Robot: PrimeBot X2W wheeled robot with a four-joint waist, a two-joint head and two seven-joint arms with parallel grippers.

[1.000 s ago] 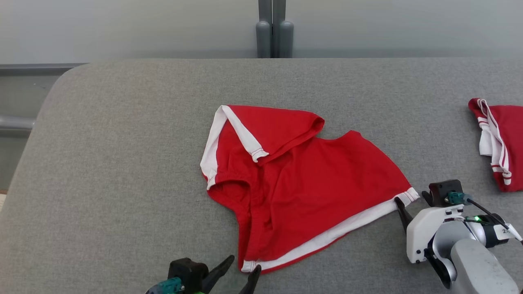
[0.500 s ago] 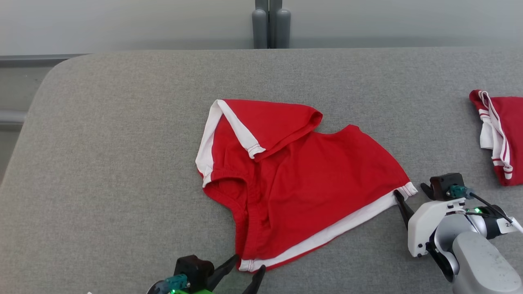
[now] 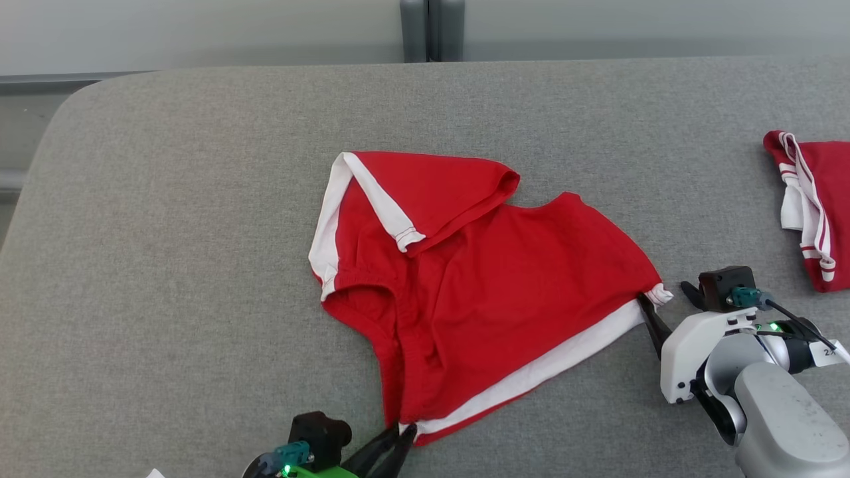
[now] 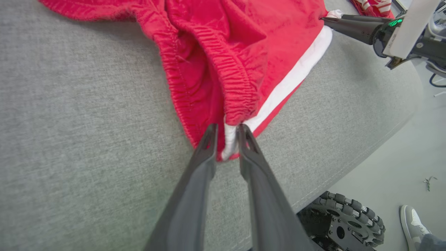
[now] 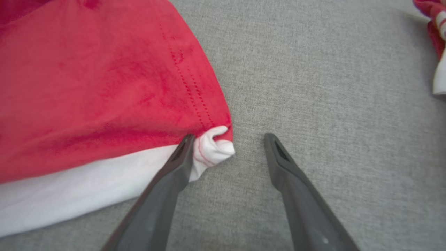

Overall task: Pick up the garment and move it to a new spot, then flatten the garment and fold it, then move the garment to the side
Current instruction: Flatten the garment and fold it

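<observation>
The garment (image 3: 505,279) is a pair of red shorts with white trim, lying partly spread in the middle of the grey padded table (image 3: 166,232). My left gripper (image 3: 404,435) sits at its near lower corner. In the left wrist view the left gripper (image 4: 226,130) is closing around the white corner of the garment (image 4: 216,52). My right gripper (image 3: 664,297) stands open at the garment's right corner. In the right wrist view the garment's (image 5: 104,87) bunched white corner lies just inside the left finger of the right gripper (image 5: 228,137), touching it.
A second red and white garment (image 3: 813,206) lies folded at the table's right edge. The table's front edge runs close behind my left gripper, with a robot wheel (image 4: 348,223) and a person's shoe (image 4: 413,223) on the floor below.
My left gripper's fingers have nearly closed around the garment's lower white corner. The right corner has bunched against my right gripper's finger. The head camera has tilted, shifting the whole picture.
</observation>
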